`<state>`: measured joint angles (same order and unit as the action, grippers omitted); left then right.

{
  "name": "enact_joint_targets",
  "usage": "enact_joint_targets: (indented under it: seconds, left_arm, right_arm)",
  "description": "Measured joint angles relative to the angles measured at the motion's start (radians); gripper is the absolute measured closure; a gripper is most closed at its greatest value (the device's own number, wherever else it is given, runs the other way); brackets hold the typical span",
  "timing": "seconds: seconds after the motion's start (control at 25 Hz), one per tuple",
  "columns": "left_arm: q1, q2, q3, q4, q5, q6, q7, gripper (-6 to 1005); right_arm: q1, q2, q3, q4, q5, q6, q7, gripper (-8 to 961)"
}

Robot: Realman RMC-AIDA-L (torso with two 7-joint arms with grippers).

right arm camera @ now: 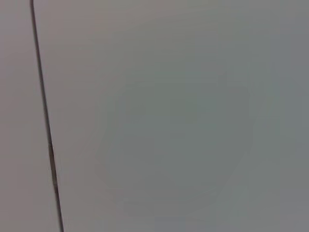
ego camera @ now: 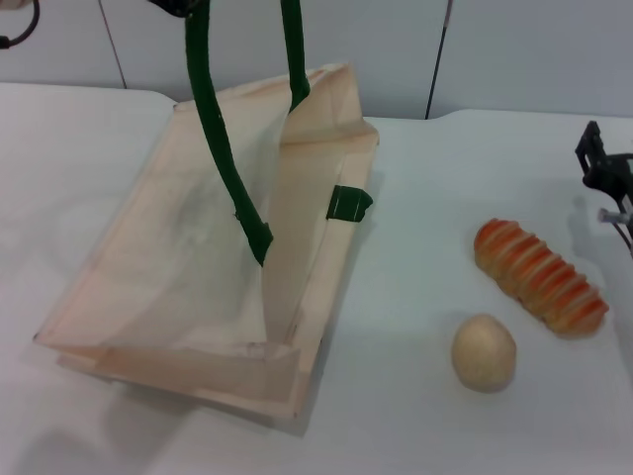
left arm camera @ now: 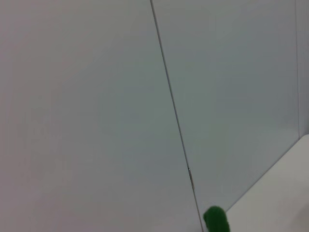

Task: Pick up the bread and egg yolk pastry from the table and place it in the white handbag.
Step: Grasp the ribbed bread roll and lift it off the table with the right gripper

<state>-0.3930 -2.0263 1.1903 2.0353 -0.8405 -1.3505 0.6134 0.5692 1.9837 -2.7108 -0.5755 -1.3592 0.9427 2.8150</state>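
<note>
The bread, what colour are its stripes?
Orange-red stripes run across the tan bread, seen best in the head view.

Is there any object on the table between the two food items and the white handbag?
Nothing visible. Bare table separates the bread and the egg yolk pastry from the white handbag. The right gripper is at the table's right edge beyond the bread, also unobstructed.

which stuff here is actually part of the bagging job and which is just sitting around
Part of the job:
bread, on the table
egg yolk pastry, beside the bread
white handbag, its green handle pulled up
right gripper, at the right edge

Just there:
table
wall
</note>
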Motion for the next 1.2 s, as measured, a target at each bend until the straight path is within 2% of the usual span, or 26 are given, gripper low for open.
enact_joint_targets:
  seconds: [0.2, 0.4, 0.48, 0.6, 0.88, 1.2]
  left_arm:
    - [0.0, 0.0, 0.001, -0.001, 0.008, 0.0, 0.0, 878]
    - [-0.002, 0.0, 0.005, -0.002, 0.035, 0.0, -0.002, 878]
    - [-0.002, 0.0, 0.006, -0.003, 0.038, 0.0, -0.003, 878]
    - [-0.003, -0.001, 0.006, -0.003, 0.039, 0.0, -0.004, 878]
    - [-0.003, -0.002, 0.007, -0.003, 0.04, 0.0, -0.004, 878]
    - [-0.005, -0.001, 0.001, -0.002, 0.034, -0.007, 0.0, 878]
  right_arm:
    - [0.001, -0.016, 0.058, -0.056, 0.0, 0.002, 0.001, 331]
    - [0.002, -0.065, 0.098, -0.147, -0.017, -0.063, 0.001, 333]
    - [0.001, -0.075, 0.111, -0.162, -0.057, -0.094, 0.001, 334]
    - [-0.004, -0.079, 0.147, -0.167, -0.15, -0.155, 0.001, 335]
    - [-0.011, -0.091, 0.309, -0.167, -0.316, -0.405, 0.001, 334]
    - [-0.07, -0.088, 0.506, -0.207, -0.537, -0.593, -0.007, 334]
